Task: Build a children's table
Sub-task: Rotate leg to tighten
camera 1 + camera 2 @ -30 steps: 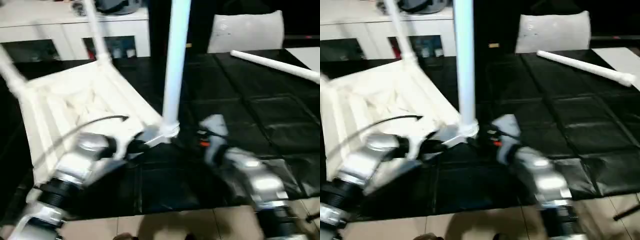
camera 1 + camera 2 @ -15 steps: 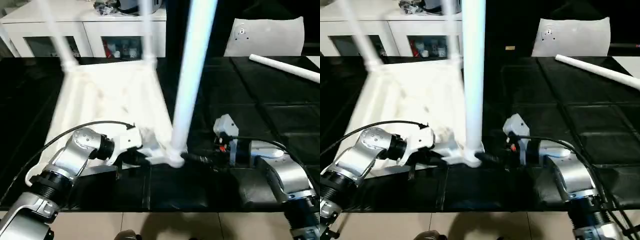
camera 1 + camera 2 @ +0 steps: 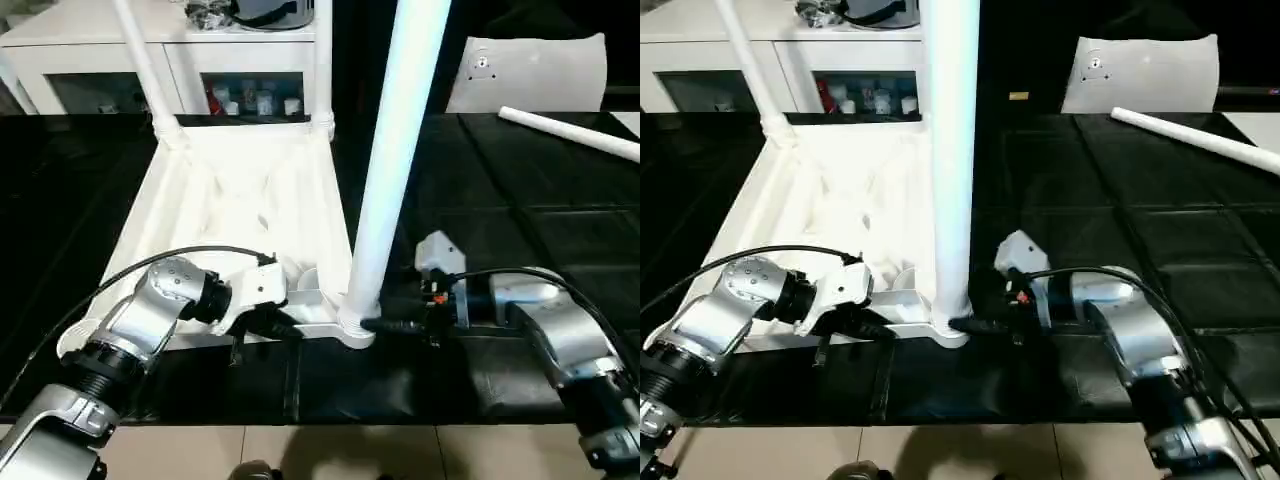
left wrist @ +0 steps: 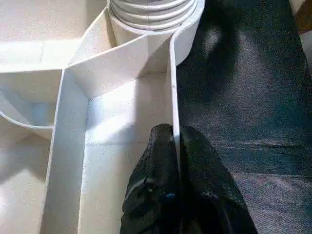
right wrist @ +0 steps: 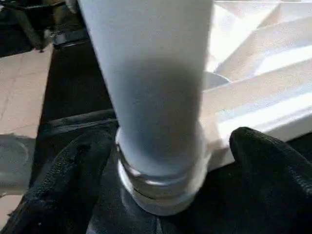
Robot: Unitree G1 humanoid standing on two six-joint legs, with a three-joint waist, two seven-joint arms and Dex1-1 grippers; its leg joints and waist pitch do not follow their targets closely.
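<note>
The children's table top [image 3: 240, 200] lies ribbed side up on the black mat. Two legs [image 3: 145, 70] [image 3: 322, 60] stand in its far corner sockets. A third leg [image 3: 395, 150] stands in the near right socket. A fourth leg [image 3: 570, 133] lies loose on the mat at the far right. My left gripper [image 3: 285, 328] is shut on the top's thin near rim wall [image 4: 171, 97], just left of that socket. My right gripper [image 3: 375, 325] is open, one finger [image 5: 68, 175] on each side of the third leg's base [image 5: 161, 146].
A white glass-door cabinet [image 3: 100, 60] stands behind the mat at the far left. A flat white sheet with a round fitting [image 3: 530, 70] leans at the far right. Tiled floor [image 3: 350, 455] runs along the mat's near edge.
The head view has swung and levelled. My right gripper has closed in on the base of the near right leg. The left gripper keeps its grip on the rim.
</note>
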